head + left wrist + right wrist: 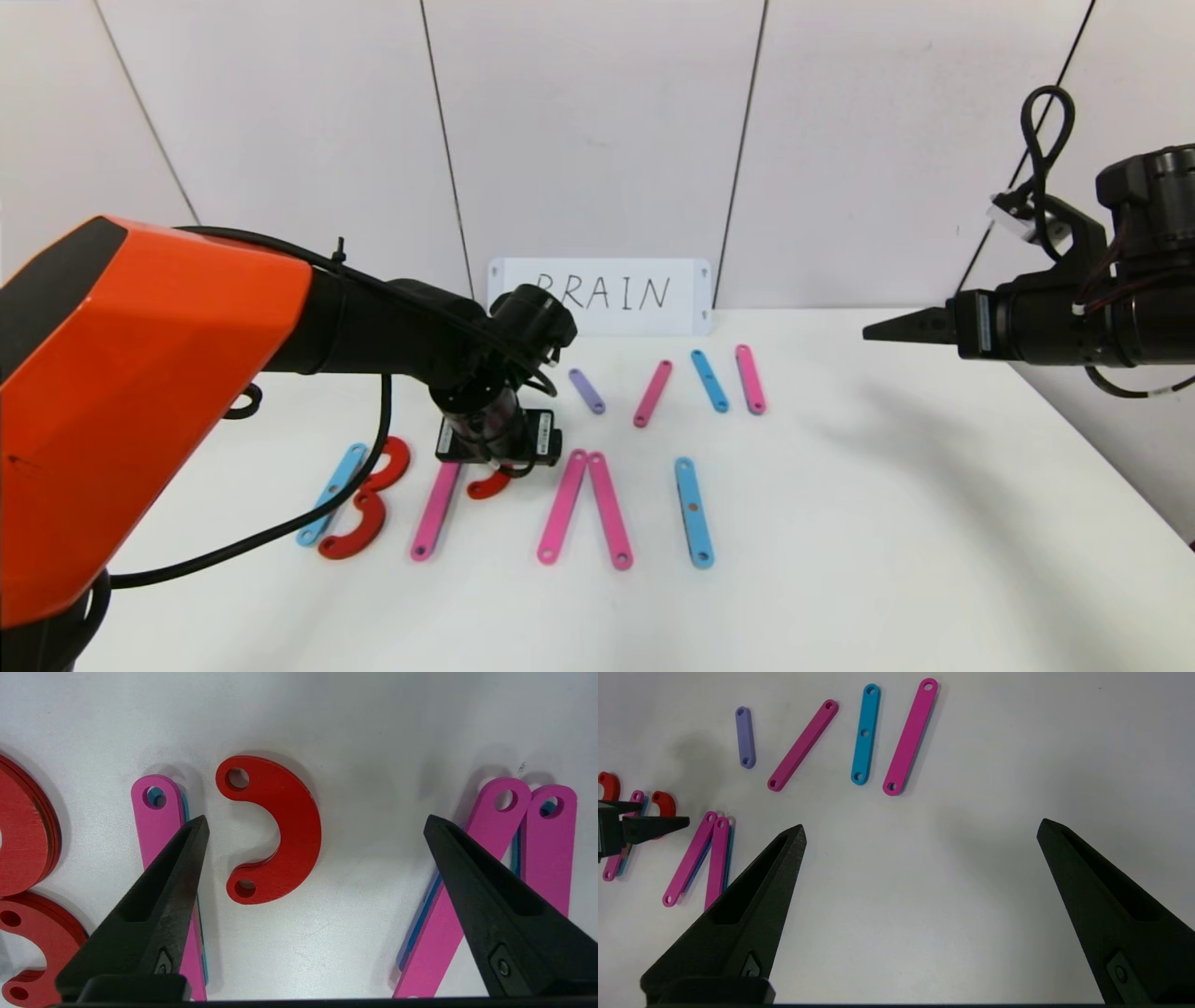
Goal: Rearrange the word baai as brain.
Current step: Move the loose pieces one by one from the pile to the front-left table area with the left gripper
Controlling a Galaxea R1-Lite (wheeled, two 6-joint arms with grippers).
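Matt plastic on a smooth table

Red arc point(289, 826), pink strips point(549, 849): matt plastic; white table point(373, 728) smooth, faintly scuffed.

White bench point(887, 523) against pale panelled wall point(597, 140), split by 4 dark seams; soft, even light.

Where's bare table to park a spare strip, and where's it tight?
Free: the broad bare table to the robot's right of the lone light-blue strip, under the open right pincer. Also the front band nearer the robot than the word. Tight: around the open left pincer, above the red arc, between the pink strip and the pink pair.
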